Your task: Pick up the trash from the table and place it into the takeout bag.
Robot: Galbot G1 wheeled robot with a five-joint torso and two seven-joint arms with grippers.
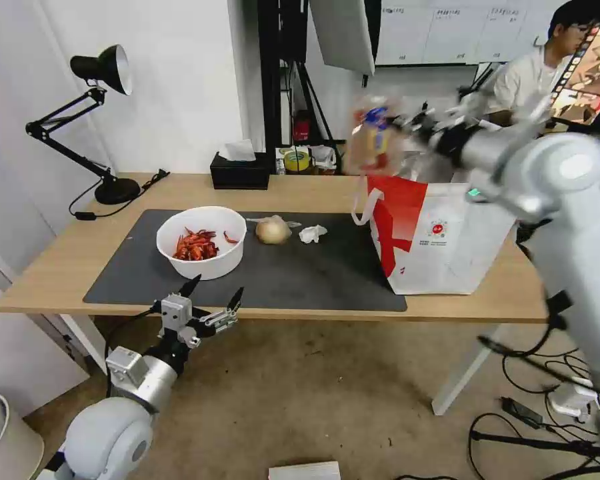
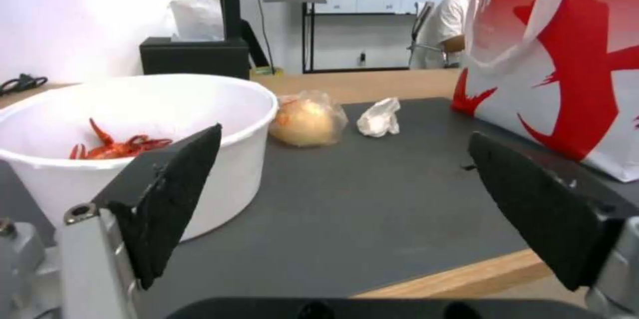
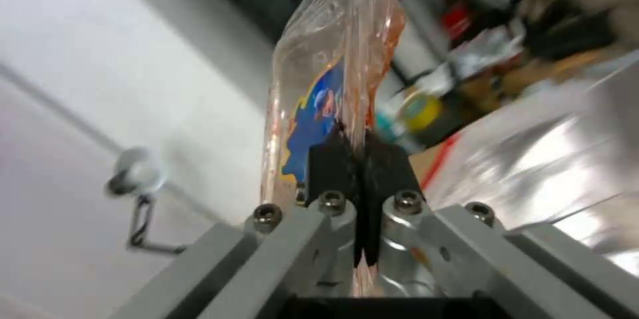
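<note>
Clear plastic packet [image 3: 333,84] pinched tight in the right gripper [image 1: 407,127], held up above the open takeout bag [image 1: 440,247] at the table's [image 1: 60,280] right end. On the dark mat [image 1: 300,280]: bowl [image 1: 203,243], wrapped ball [image 1: 273,231], tissue [image 1: 312,233]. Left gripper [image 1: 210,297] spread wide, empty, low before the table's front edge.

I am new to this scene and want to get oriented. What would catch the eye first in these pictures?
First, the right gripper, raised above the open takeout bag at the table's right end, shut on a clear plastic packet. Next, the white bowl of red crayfish shells on the dark mat, with a wrapped ball and crumpled tissue beside it. The left gripper waits open at the table's near edge.
</note>
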